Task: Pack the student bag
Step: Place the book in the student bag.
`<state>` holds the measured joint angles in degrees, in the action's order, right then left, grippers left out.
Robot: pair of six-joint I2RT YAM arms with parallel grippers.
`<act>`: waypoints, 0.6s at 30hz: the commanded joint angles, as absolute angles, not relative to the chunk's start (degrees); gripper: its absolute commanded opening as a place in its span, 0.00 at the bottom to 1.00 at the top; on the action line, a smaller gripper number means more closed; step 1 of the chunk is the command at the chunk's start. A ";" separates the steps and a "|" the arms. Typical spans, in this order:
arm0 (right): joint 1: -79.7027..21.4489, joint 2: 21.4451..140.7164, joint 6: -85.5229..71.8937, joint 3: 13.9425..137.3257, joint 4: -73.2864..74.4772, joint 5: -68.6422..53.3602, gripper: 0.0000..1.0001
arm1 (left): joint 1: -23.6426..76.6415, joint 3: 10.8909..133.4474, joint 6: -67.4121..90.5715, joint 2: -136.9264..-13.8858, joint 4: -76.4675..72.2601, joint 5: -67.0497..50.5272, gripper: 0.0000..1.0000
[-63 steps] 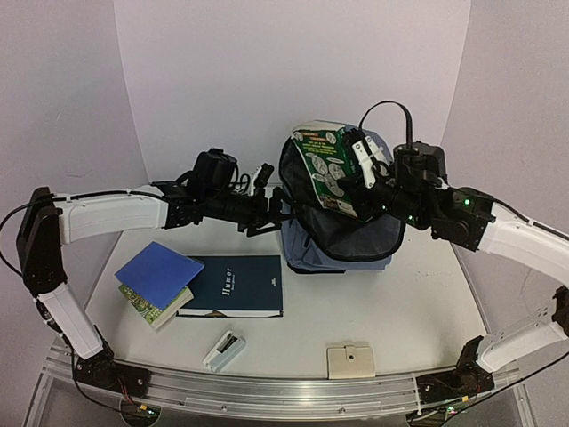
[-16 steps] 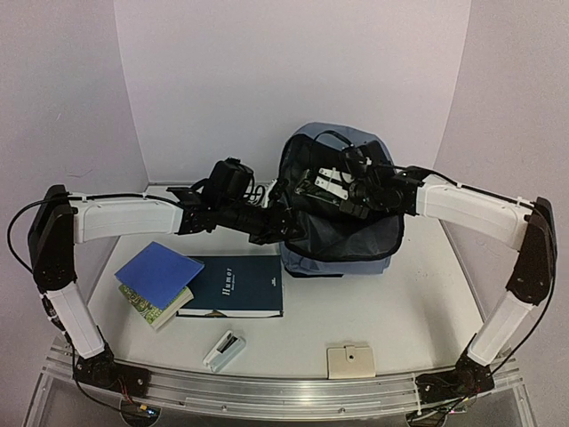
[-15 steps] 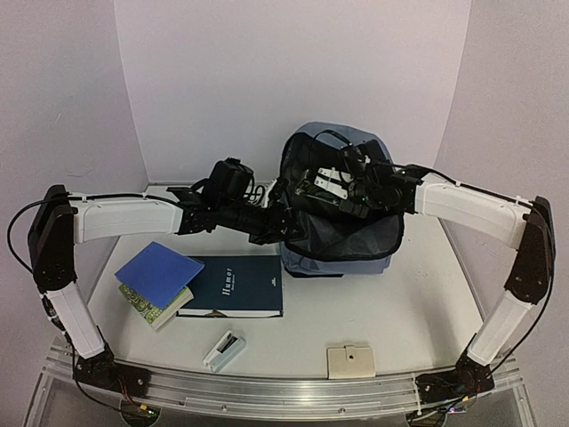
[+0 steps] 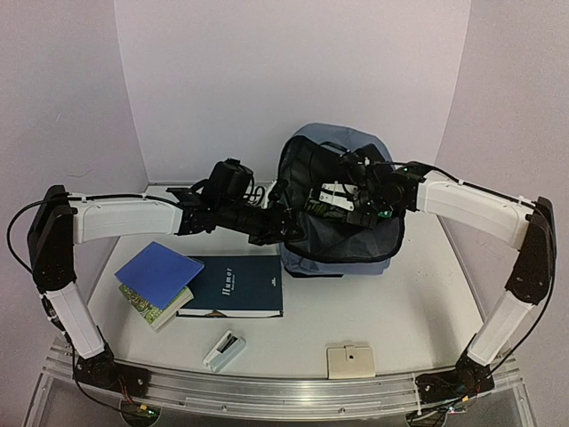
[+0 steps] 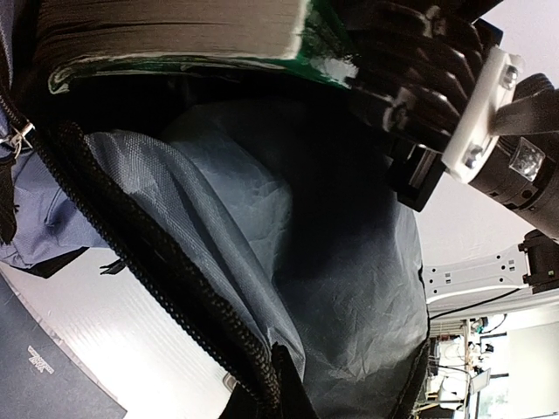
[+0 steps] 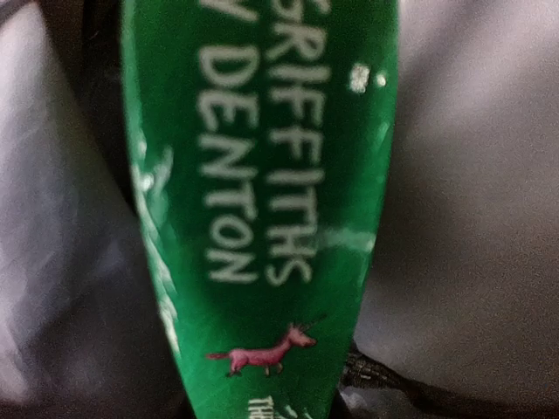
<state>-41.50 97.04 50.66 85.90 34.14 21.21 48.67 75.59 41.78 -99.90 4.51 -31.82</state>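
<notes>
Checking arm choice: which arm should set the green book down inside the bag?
Right. The right gripper holds the green book inside the student bag; the left gripper pinches its rim.

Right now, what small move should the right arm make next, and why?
Probably lower the green book deeper before opening. The right gripper is clamped on it, its page edge sits at the mouth of the student bag, dark lining below looks free, and the left gripper holds the rim open.

A robotics lab test cell: plain pale walls (image 4: pixel 293 71) box in a white surface (image 4: pixel 409 302), an aluminium rail (image 4: pixel 267 390) along its near edge.
</notes>
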 commanded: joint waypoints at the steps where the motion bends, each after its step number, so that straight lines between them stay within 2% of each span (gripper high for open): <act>1: -41.33 92.65 48.73 86.82 32.26 21.84 0.19 | 49.02 75.66 40.51 -97.42 4.83 -32.93 0.00; 4: -41.34 92.20 48.17 87.23 32.20 21.33 0.33 | 49.04 75.63 40.73 -97.49 4.68 -32.92 0.00; 6: -41.31 91.65 47.68 87.30 32.17 20.54 0.51 | 49.04 75.52 40.87 -97.47 4.56 -32.82 0.00; 7: -41.31 91.36 47.46 87.29 32.17 20.33 0.69 | 49.03 75.45 40.97 -97.47 4.56 -32.76 0.00; 8: -41.31 91.07 47.27 87.23 32.15 20.19 0.80 | 49.04 75.37 41.06 -97.47 4.57 -32.72 0.00; 14: -41.37 88.43 45.30 86.07 31.69 17.85 0.84 | 49.13 74.55 41.03 -97.35 4.31 -31.93 0.00; 18: -41.31 84.35 39.77 86.08 31.14 10.78 0.84 | 49.13 73.99 38.67 -97.36 6.23 -27.27 0.00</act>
<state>-41.50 90.10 46.07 85.80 33.24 17.79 48.82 74.86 41.66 -99.81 4.49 -31.09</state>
